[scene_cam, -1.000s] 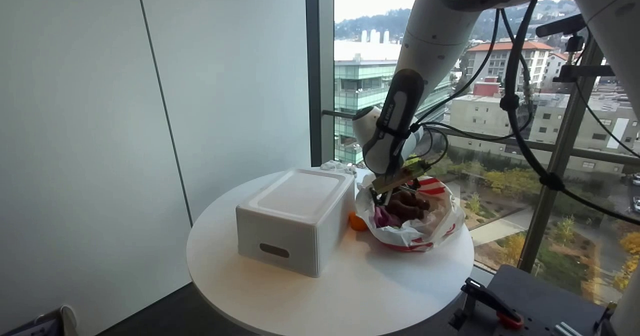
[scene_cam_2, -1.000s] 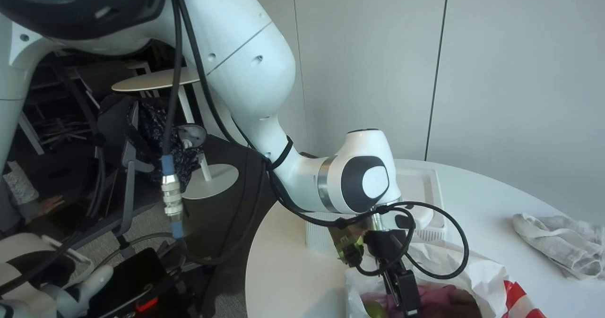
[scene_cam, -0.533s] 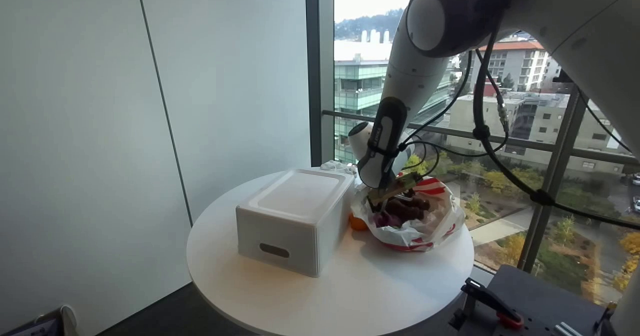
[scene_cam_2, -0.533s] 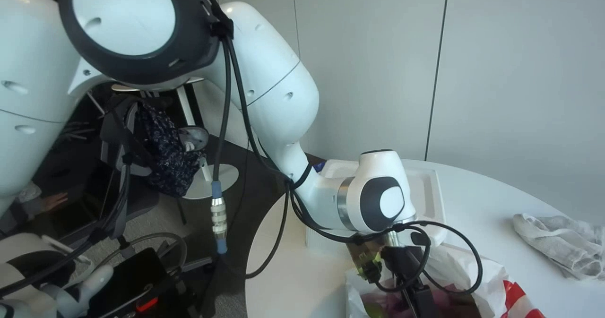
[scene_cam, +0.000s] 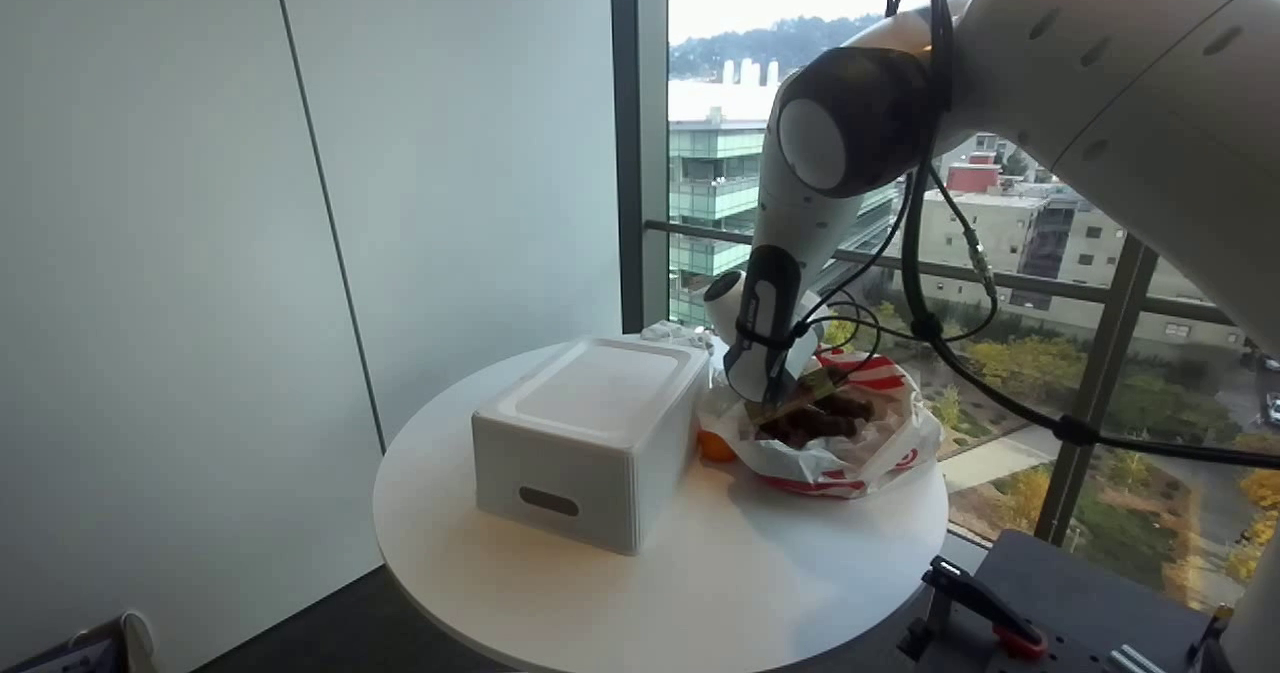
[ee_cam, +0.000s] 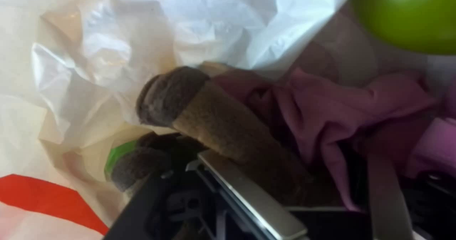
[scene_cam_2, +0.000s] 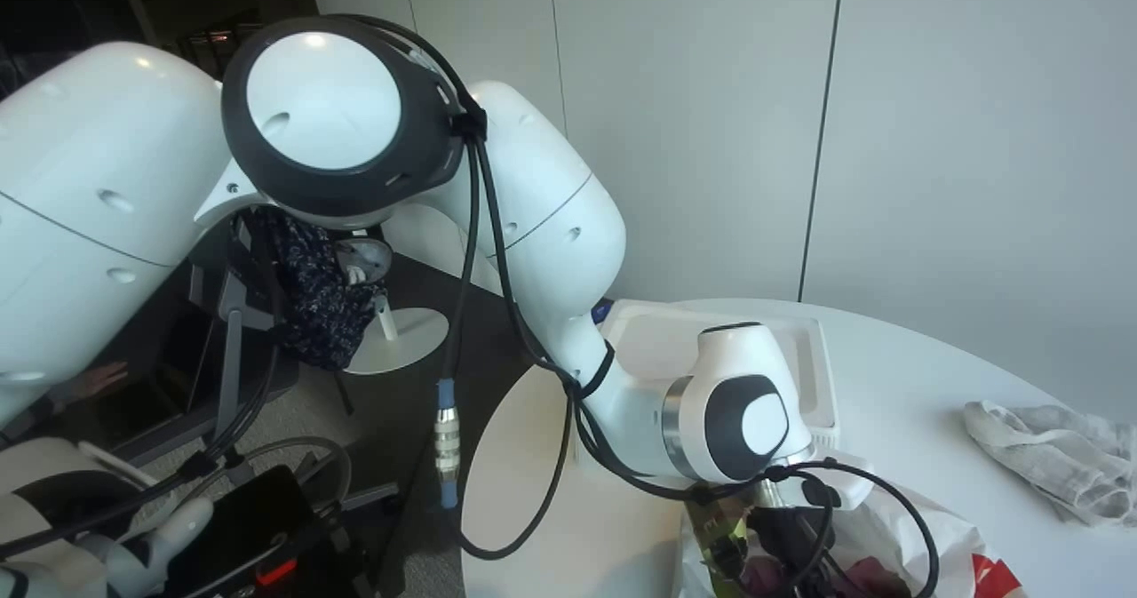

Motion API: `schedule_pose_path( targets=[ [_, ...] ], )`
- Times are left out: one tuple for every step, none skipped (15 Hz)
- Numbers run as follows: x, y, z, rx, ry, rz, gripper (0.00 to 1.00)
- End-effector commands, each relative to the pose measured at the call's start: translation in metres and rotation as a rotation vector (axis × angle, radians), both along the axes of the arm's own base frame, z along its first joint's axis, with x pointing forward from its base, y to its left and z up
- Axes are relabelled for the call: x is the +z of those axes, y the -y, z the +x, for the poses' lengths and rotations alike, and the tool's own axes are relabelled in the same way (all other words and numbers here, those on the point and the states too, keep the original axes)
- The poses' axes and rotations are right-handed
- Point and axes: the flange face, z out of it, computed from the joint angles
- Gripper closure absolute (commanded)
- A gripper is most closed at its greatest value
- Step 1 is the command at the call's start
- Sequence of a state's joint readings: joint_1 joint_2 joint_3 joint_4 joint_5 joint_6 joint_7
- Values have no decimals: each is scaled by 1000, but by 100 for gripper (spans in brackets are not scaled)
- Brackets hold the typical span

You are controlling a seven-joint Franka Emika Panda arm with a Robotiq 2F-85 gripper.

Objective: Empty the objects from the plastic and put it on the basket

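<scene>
My tool [ee_cam: 294, 159] is spread inside the plastic bag [ee_cam: 149, 29], likely to close on brown plush [ee_cam: 228, 122] or pink cloth [ee_cam: 331, 104]. The basket [scene_cam: 580, 463] sits just beside, presumably for unloading.

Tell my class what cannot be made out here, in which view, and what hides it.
Inside of the basket: covered by its top, both exterior views.
Part of the plastic bag: cut off by the bottom edge, an exterior view.
Green round object: cut off at the wrist view's top right corner.
What the green patch belongs to: hidden by a brown item, wrist view.
</scene>
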State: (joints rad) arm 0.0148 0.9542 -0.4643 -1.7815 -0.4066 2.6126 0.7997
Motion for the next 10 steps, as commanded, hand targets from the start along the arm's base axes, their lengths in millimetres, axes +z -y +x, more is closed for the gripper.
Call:
schedule_pose_path(
  targets=[
    [7,-9,6,-5,30,-18,57],
    [10,-13,6,-10,33,-13,64],
    [11,-17,6,-9,33,-5,73],
    [11,-19,6,-19,34,0,80],
    [12,-22,6,-28,36,9,86],
    [12,-24,5,-40,34,19,92],
    [14,-24,5,-62,36,13,93],
    [16,-24,5,-71,40,3,94],
    [22,-25,6,-80,41,-10,91],
    [28,-27,6,-92,26,-15,93]
  ],
)
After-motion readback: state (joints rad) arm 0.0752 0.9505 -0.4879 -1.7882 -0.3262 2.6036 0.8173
